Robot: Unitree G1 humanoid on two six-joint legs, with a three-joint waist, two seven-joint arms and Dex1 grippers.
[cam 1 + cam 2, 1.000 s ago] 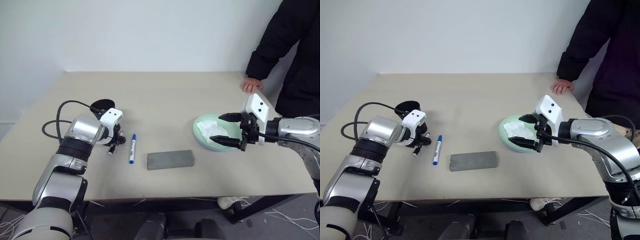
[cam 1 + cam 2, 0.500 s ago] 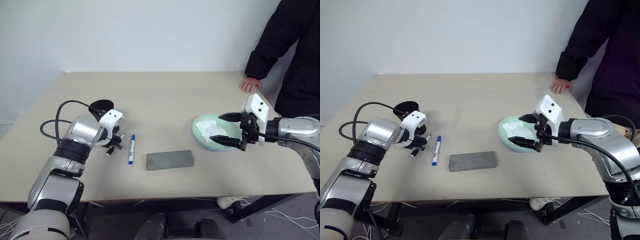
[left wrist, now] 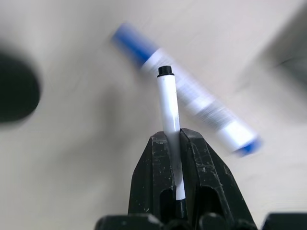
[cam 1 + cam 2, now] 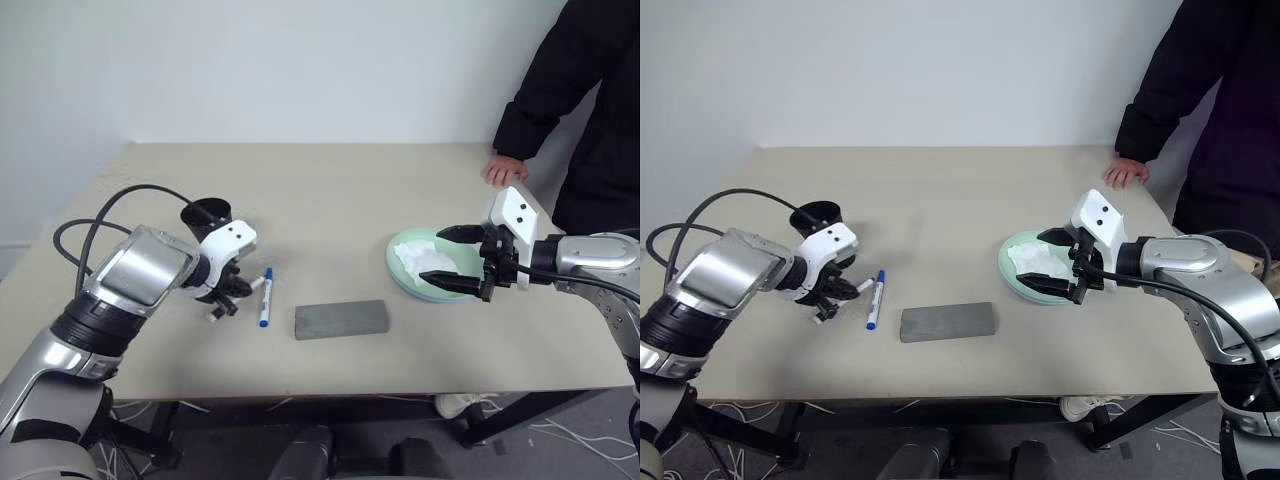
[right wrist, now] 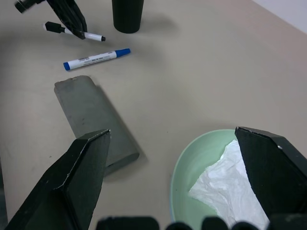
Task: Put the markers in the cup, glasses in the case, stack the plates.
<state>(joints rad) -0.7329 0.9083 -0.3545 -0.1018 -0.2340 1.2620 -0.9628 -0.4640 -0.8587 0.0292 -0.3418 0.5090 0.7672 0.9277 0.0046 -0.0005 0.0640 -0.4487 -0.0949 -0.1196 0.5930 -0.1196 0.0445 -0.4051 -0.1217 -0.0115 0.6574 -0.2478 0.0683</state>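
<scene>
Two markers on view: the black-capped marker (image 3: 168, 110) sits clamped between the closed fingers of the left gripper (image 4: 228, 290), off the table (image 4: 330, 190), near the black cup (image 4: 207, 214); the blue-capped marker (image 4: 265, 297) lies flat just beside it. Grey case (image 4: 341, 319) lies shut (lid down) mid-table. Right gripper (image 4: 447, 258), fingers wide apart, hovers over the green plate (image 5: 192, 158) holding white tissue (image 5: 225, 179).
</scene>
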